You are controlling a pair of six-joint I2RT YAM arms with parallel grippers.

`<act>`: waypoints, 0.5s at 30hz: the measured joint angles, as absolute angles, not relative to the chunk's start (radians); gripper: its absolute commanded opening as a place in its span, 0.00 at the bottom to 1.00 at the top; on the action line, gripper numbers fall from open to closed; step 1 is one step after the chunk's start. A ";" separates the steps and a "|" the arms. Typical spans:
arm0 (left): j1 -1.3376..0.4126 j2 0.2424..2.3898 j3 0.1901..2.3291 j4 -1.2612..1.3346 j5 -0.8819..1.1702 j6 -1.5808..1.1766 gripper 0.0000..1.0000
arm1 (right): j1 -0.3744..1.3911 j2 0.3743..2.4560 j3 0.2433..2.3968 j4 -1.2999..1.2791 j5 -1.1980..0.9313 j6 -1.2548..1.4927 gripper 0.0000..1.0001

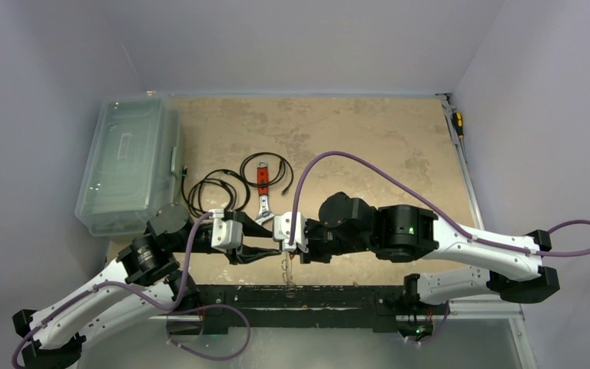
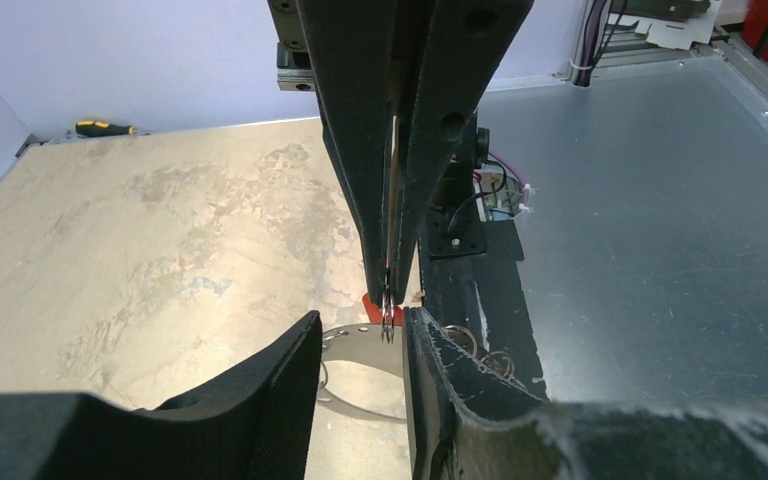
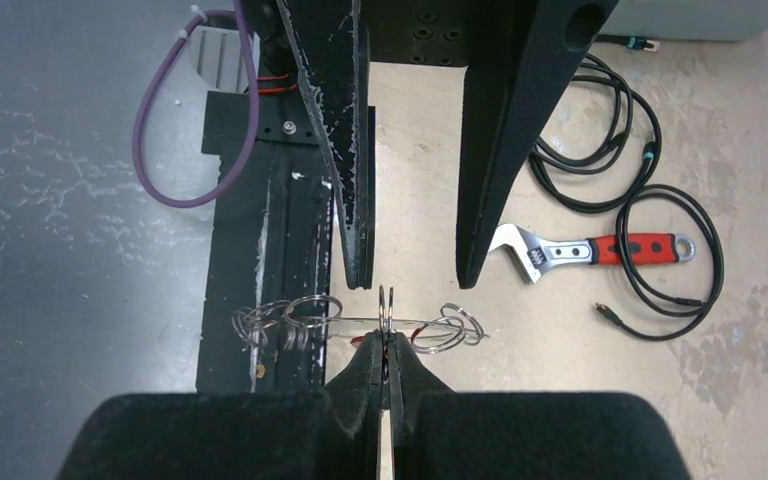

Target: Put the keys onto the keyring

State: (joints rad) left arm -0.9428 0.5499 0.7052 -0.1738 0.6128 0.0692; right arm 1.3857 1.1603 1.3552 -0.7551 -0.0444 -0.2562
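My right gripper (image 3: 387, 338) is shut on the keyring (image 3: 387, 300), a thin silvery wire loop seen edge-on that sticks out past its fingertips. A thin metal plate crosses just beyond it, with several small silvery rings bunched at its left end (image 3: 265, 322) and right end (image 3: 450, 327). I cannot make out flat keys among them. My left gripper (image 3: 412, 280) is open, with one finger on each side of the held loop. In the left wrist view the left gripper (image 2: 360, 322) brackets the loop's tip (image 2: 388, 325), which the right gripper (image 2: 390, 290) pinches. Both meet near the table's front (image 1: 276, 247).
A wrench (image 3: 580, 250) with a red handle lies beyond, ringed by black coiled cables (image 3: 650, 200). A clear plastic box (image 1: 130, 165) stands at the left. A screwdriver (image 1: 457, 123) lies at the far right edge. The black rail (image 3: 260, 230) runs under the ring bunch.
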 measured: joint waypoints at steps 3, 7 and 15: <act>-0.943 0.559 0.703 -0.165 0.622 0.062 0.31 | 1.386 1.160 1.355 -0.755 -0.044 -0.259 0.00; -0.943 0.572 0.690 -0.150 0.626 0.046 0.26 | 1.386 1.161 1.355 -0.754 -0.044 -0.264 0.00; -0.943 0.582 0.688 -0.139 0.631 0.030 0.24 | 1.386 1.173 1.356 -0.747 -0.044 -0.269 0.00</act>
State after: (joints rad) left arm -0.9428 0.5823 0.6884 -0.1394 0.6308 0.0303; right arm 1.3857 1.1732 1.3556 -0.7471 -0.0444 -0.2687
